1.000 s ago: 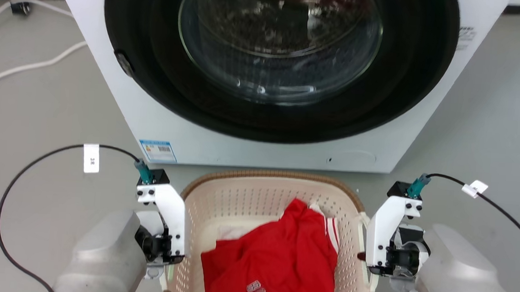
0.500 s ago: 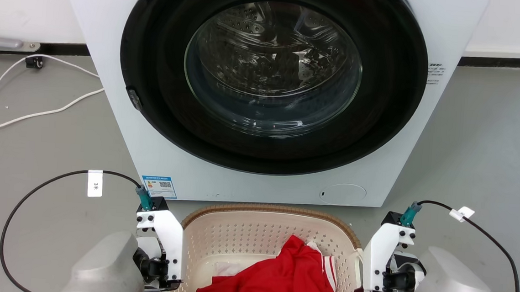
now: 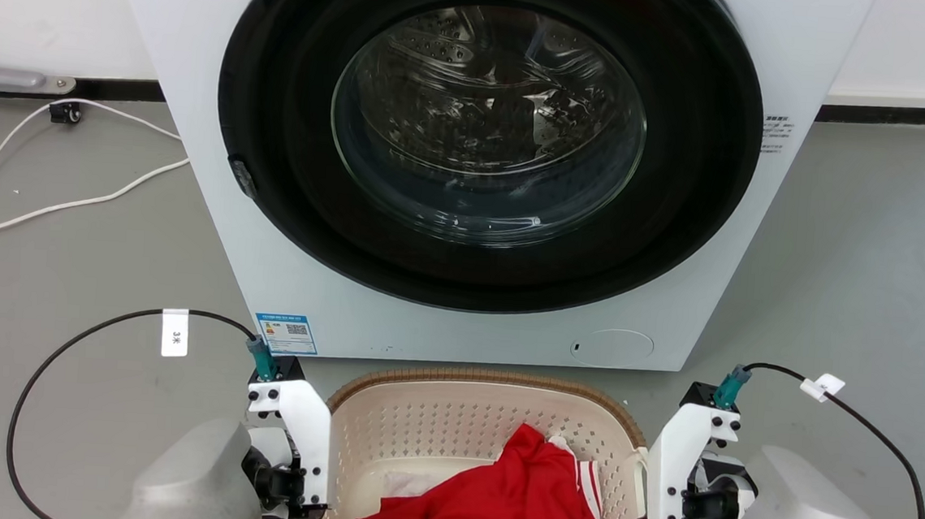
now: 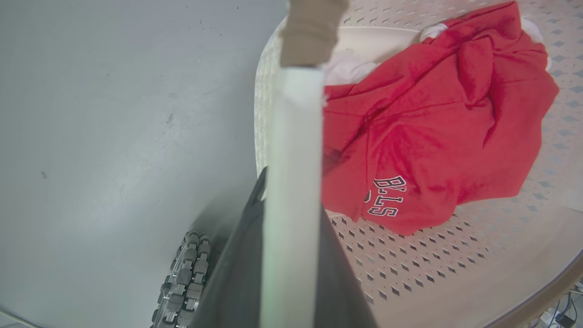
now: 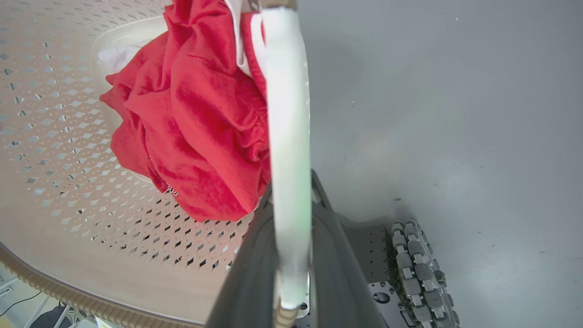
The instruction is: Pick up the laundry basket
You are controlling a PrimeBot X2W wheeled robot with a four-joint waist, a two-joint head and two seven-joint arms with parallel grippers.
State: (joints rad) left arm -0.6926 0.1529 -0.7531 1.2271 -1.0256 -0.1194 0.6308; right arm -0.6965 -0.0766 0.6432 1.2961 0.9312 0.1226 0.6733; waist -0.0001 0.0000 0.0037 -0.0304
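Observation:
The laundry basket [image 3: 451, 421] hangs low in the head view, cream with perforated walls and a brown woven rim, holding a red garment [image 3: 494, 506]. My left gripper [image 3: 288, 483] sits at its left side and my right gripper [image 3: 677, 511] at its right side. In the left wrist view the left gripper [image 4: 291, 191] is shut on the basket's white handle [image 4: 296, 114], which runs up between the dark fingers. In the right wrist view the right gripper [image 5: 291, 187] is shut likewise on the other white handle [image 5: 284, 91]. Grey floor shows beneath the basket.
A white washing machine [image 3: 306, 281] with a closed round glass door [image 3: 488, 131] stands just beyond the basket. White cables [image 3: 67, 203] trail over the grey floor at the left. My base's roller wheels [image 4: 182, 282] [image 5: 414, 269] show beneath each handle.
The head camera has tilted up, so the washing machine shows more fully and the basket and grippers sit lower in the picture. Both grips on the handles look unchanged.

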